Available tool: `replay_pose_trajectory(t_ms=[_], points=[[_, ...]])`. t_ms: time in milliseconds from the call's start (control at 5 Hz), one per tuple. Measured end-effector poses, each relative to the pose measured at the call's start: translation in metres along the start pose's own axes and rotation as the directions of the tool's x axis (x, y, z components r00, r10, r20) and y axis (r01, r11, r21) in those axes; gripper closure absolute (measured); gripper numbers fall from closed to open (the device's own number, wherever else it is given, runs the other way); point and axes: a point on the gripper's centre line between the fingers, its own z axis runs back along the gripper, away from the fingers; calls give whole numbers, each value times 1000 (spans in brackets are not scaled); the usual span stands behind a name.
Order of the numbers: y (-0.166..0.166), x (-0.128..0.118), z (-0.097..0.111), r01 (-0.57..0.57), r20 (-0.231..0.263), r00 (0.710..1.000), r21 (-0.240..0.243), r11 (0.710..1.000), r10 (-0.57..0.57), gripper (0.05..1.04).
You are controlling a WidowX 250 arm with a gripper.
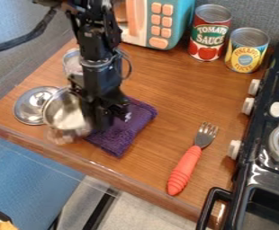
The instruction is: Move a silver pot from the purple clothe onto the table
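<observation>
1. Nearest the camera: the black toy stove with white knobs (256, 155), lower right of the frame. The fork with a ridged orange-red handle (185, 170) lies lower centre-right, well apart from the work.
2. Target: the round, shiny silver pot (67, 112), left of centre in the frame. Its open mouth is visible and it appears tilted; its right side is hidden by the black two-finger gripper (110, 120).
3. Origin: the folded purple cloth (121, 137), near the centre, lies flat on the brown wood-grain table (160, 112). Most of the visible pot is left of the cloth. Any overlap at the cloth's left edge is hidden.
4. Gripper state: cannot tell whether it is apart, together or clamped on the pot. It hangs over the cloth, close against the pot's right side.
5. Done, as judged: the pot is largely off the cloth, over the table side. Full clearance is not confirmed.
6. Left, as judged: set the pot upright and fully supported on the table, then let go if held and back the gripper away. Whether the base bears on the wood is unclear.
7. Note: the round silver lid (29, 105) lies just left of the pot; a landing there needs care.
</observation>
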Motion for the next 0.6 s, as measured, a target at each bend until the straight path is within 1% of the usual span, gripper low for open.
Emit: replay_pose_trajectory(t_ms=[200,400,600], points=[[1,1,0,1,4,1000,2,1000,-1,334],[1,2,0,14,4,1000,1,1000,-14,435],[0,2,0,10,5,1000,-7,1000,-10,736]])
